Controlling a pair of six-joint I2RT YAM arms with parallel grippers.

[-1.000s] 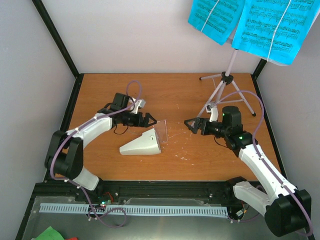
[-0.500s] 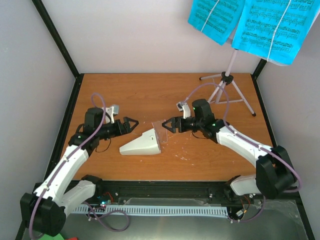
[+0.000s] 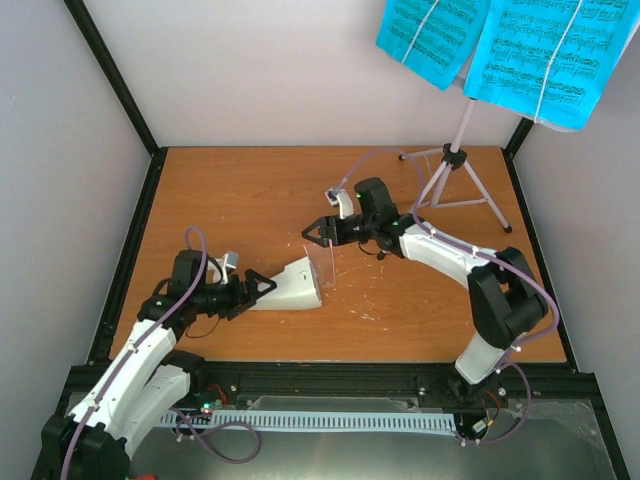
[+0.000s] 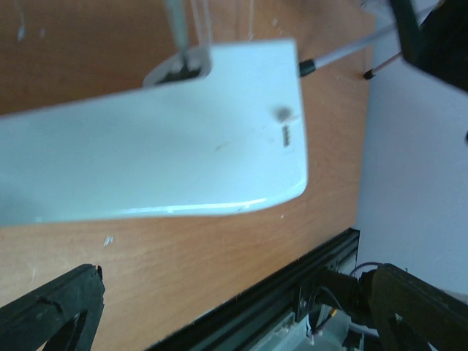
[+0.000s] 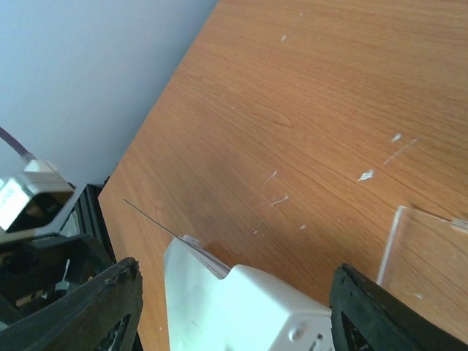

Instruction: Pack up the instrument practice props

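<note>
The white metronome lies on its side mid-table, its clear cover standing at its wide end. My left gripper is open at the narrow tip. In the left wrist view the white body lies beyond that gripper, not between the fingers. My right gripper hovers open just above the wide end; its wrist view has the metronome low between the spread fingers, with a gap on the left, and the cover to the right. The lilac music stand holds cyan sheet-music pages.
The stand's tripod legs spread over the far right corner, close behind my right arm. A black frame rail runs along the near table edge. White scuffs mark the wood right of the metronome.
My left gripper has drawn back toward the near left, over to the metronome's narrow tip. My right gripper has swung left, over to the cover and wide end, jaws narrowing somewhat.
</note>
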